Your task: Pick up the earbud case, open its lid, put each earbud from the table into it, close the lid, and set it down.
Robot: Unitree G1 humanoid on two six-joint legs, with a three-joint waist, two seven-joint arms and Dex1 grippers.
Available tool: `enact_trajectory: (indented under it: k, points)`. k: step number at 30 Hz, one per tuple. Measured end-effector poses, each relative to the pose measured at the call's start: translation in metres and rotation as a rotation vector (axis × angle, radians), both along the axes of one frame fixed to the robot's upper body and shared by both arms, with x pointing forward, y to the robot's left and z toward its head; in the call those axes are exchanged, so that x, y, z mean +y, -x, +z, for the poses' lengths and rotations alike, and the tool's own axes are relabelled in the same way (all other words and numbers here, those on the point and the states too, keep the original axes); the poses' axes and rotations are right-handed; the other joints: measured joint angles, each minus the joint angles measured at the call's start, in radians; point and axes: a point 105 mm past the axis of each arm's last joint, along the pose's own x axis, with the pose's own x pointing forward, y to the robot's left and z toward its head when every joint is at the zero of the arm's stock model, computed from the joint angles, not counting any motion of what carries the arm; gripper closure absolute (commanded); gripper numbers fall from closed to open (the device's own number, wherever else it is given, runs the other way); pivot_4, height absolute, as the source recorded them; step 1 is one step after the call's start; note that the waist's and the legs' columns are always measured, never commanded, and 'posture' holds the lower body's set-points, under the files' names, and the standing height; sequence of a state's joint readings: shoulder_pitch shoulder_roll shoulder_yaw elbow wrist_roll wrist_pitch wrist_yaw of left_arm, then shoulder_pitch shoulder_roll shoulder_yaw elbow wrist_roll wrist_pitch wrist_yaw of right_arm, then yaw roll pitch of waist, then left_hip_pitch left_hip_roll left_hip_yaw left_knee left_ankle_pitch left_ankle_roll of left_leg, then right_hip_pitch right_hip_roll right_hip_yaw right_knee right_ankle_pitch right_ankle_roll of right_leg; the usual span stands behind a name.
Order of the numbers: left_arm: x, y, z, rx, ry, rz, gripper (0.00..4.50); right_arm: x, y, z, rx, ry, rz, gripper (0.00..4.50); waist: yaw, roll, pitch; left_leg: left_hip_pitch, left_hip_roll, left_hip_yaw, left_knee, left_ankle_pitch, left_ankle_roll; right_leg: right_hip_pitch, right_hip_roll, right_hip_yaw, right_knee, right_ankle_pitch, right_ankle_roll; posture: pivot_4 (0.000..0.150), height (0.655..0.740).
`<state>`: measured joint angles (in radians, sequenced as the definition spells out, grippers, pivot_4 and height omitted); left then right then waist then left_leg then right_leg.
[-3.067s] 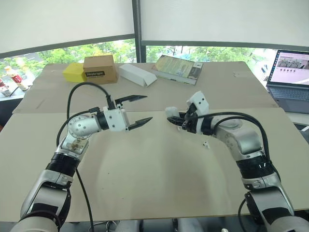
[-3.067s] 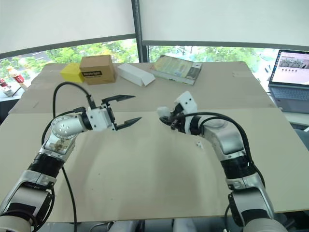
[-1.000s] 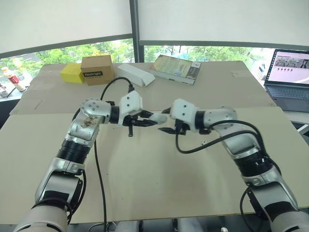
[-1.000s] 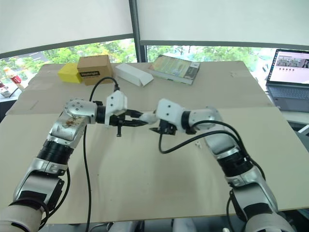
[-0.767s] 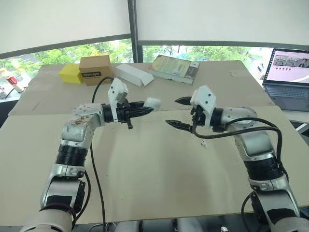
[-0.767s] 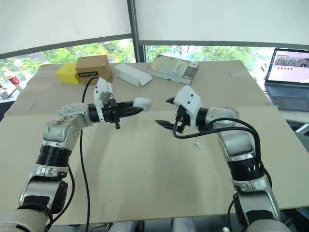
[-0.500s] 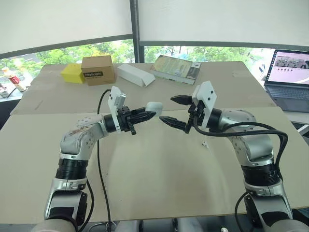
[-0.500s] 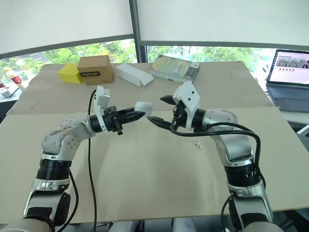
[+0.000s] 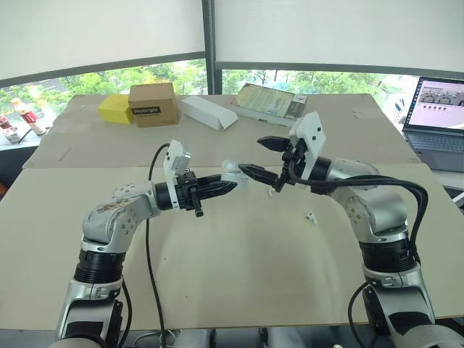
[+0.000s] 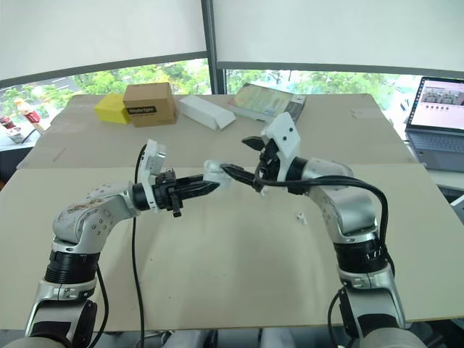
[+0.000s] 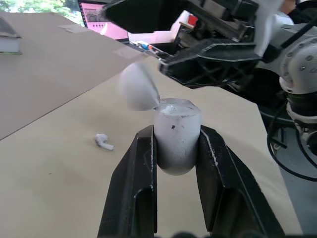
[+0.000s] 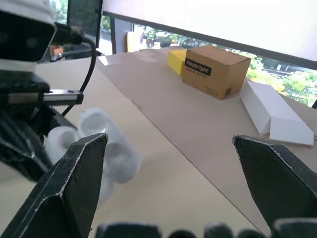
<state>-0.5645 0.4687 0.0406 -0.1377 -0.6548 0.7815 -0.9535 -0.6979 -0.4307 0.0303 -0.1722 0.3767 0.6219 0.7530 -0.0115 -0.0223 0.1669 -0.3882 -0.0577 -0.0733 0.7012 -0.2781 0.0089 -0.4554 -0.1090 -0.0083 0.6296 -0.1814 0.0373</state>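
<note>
My left gripper (image 9: 229, 183) is shut on the white earbud case (image 9: 230, 173) and holds it above the middle of the table. In the left wrist view the case body (image 11: 177, 135) sits between the black fingers (image 11: 141, 163) with its lid (image 11: 137, 87) swung up. My right gripper (image 9: 253, 155) stands wide open right beside the case, its lower fingertip at the lid. The right wrist view shows the case (image 12: 106, 145) blurred next to one finger (image 12: 74, 173). One white earbud (image 9: 310, 216) lies on the table under my right forearm.
At the back of the table stand a brown box (image 9: 153, 104), a yellow box (image 9: 116, 109), a long white carton (image 9: 207, 112) and a book (image 9: 272, 101). A laptop (image 9: 438, 109) sits open at the far right.
My right gripper drew away from the case, opened wider, then came back to it from the right. My left gripper had first taken the case from it. The camera shifted a little.
</note>
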Motion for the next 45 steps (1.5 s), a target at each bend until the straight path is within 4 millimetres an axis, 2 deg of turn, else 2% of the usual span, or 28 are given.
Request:
enact_trajectory:
  k: [4, 6, 9, 11, 14, 16, 23, 28, 31, 37, 40, 45]
  points:
    - [-0.001, -0.002, 0.002, -0.026, 0.008, 0.014, 3.94, -0.006, -0.006, 0.001, 0.053, -0.062, -0.040, 0.04, -0.001, 0.000, 0.000, 0.000, 0.000, 0.000, 0.000, 0.000, 0.000, 0.000, 0.000, 0.000, 0.000, 0.000, 0.000, 0.150, 0.7400]
    - [-0.002, -0.007, 0.007, -0.094, 0.041, 0.064, 3.94, -0.013, -0.009, 0.002, 0.071, -0.084, -0.078, 0.04, -0.001, 0.000, 0.000, 0.000, 0.000, 0.000, 0.000, 0.000, 0.000, 0.000, 0.000, 0.000, 0.000, 0.000, 0.000, 0.150, 0.7400]
    - [0.008, -0.022, 0.008, -0.199, 0.086, 0.221, 3.94, -0.028, -0.019, -0.004, 0.102, -0.094, -0.175, 0.04, 0.000, 0.000, 0.000, 0.000, 0.000, 0.000, 0.000, 0.000, 0.000, 0.000, -0.001, 0.000, -0.001, 0.000, -0.001, 0.150, 0.7400]
    - [0.019, -0.031, 0.003, -0.248, 0.060, 0.331, 3.94, -0.039, -0.027, -0.014, 0.127, -0.087, -0.261, 0.04, 0.000, 0.000, 0.000, 0.000, 0.000, 0.000, -0.001, 0.000, 0.000, 0.000, -0.001, 0.000, -0.001, 0.000, -0.001, 0.150, 0.7400]
    - [0.032, -0.038, -0.002, -0.305, 0.044, 0.463, 3.94, -0.054, -0.030, -0.044, 0.189, -0.064, -0.372, 0.04, 0.000, 0.000, 0.000, 0.000, 0.000, 0.000, -0.002, 0.000, 0.000, 0.000, -0.001, 0.000, 0.000, 0.000, -0.001, 0.150, 0.7400]
    - [0.036, -0.038, -0.005, -0.325, 0.062, 0.518, 3.94, -0.057, -0.029, -0.065, 0.224, -0.043, -0.416, 0.04, 0.000, 0.000, 0.000, 0.000, 0.000, 0.001, -0.002, 0.000, 0.000, 0.000, -0.001, 0.001, 0.000, 0.000, -0.001, 0.150, 0.7400]
    - [0.042, -0.033, -0.009, -0.395, 0.048, 0.617, 3.94, -0.042, -0.019, -0.122, 0.319, 0.002, -0.512, 0.04, -0.001, 0.000, 0.000, 0.001, 0.000, 0.001, -0.002, -0.001, 0.001, 0.000, -0.001, 0.001, 0.000, 0.000, -0.001, 0.150, 0.7400]
    - [0.042, -0.032, -0.007, -0.407, 0.052, 0.626, 3.94, -0.033, -0.022, -0.130, 0.299, 0.009, -0.573, 0.04, -0.002, 0.000, -0.001, 0.001, 0.000, 0.001, -0.002, -0.001, 0.001, 0.000, 0.000, 0.001, 0.000, 0.000, -0.001, 0.150, 0.7400]
    - [0.042, -0.033, -0.003, -0.417, 0.055, 0.633, 3.94, -0.028, -0.026, -0.143, 0.301, 0.030, -0.602, 0.04, -0.001, 0.000, -0.001, 0.001, -0.001, 0.001, -0.002, 0.000, 0.001, 0.000, 0.000, 0.001, 0.000, 0.000, -0.001, 0.150, 0.7400]
    - [0.039, -0.035, 0.006, -0.443, 0.064, 0.626, 3.94, -0.018, -0.041, -0.144, 0.263, 0.018, -0.654, 0.04, -0.004, 0.000, -0.001, 0.004, -0.001, 0.001, -0.003, 0.000, 0.001, 0.001, 0.000, 0.001, 0.000, 0.000, -0.001, 0.150, 0.7400]
    - [0.038, -0.035, 0.007, -0.448, 0.062, 0.622, 3.94, -0.014, -0.046, -0.144, 0.256, -0.002, -0.678, 0.89, -0.006, 0.000, -0.003, 0.004, 0.000, 0.001, -0.004, 0.000, 0.001, 0.002, 0.000, 0.001, 0.000, 0.000, -0.001, 0.150, 0.7400]
    - [0.037, -0.035, 0.008, -0.455, 0.063, 0.619, 3.94, -0.015, -0.047, -0.146, 0.262, -0.018, -0.705, 2.60, -0.004, 0.000, -0.004, 0.008, 0.000, 0.001, -0.004, -0.001, 0.002, 0.006, 0.001, 0.001, -0.002, 0.000, -0.001, 0.150, 0.7400]
